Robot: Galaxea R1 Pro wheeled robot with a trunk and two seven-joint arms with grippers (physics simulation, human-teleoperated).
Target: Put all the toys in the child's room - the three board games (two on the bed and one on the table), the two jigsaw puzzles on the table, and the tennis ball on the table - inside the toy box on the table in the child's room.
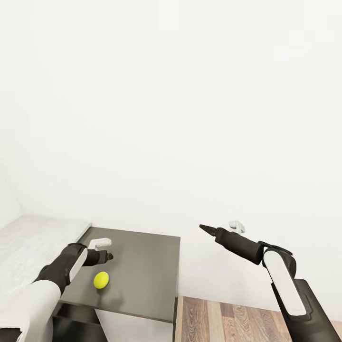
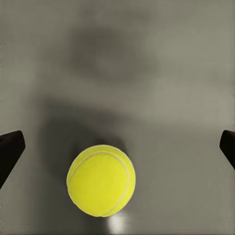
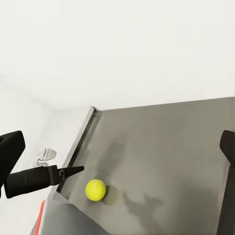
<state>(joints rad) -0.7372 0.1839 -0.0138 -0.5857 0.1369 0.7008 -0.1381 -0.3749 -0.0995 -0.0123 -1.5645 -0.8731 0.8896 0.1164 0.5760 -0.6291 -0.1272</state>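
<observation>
The yellow-green tennis ball (image 1: 101,280) rests on the dark grey lower section of the table (image 1: 147,266). My left gripper (image 1: 108,257) hovers just above and slightly beyond it, apart from it. In the left wrist view the ball (image 2: 101,180) lies between the widely spread fingertips (image 2: 10,149), so my left gripper (image 2: 117,147) is open and empty. My right gripper (image 1: 205,229) hangs open beside the table's right edge, over the floor. From there it looks at the ball (image 3: 96,190) and the left gripper (image 3: 73,170). The toy box, board games, jigsaw puzzles and bed are out of view.
A light grey desk top (image 1: 28,244) adjoins the dark section on the left. A plain white wall (image 1: 190,118) stands close behind the table. Wood-plank floor (image 1: 228,318) shows to the right of the table's end panel.
</observation>
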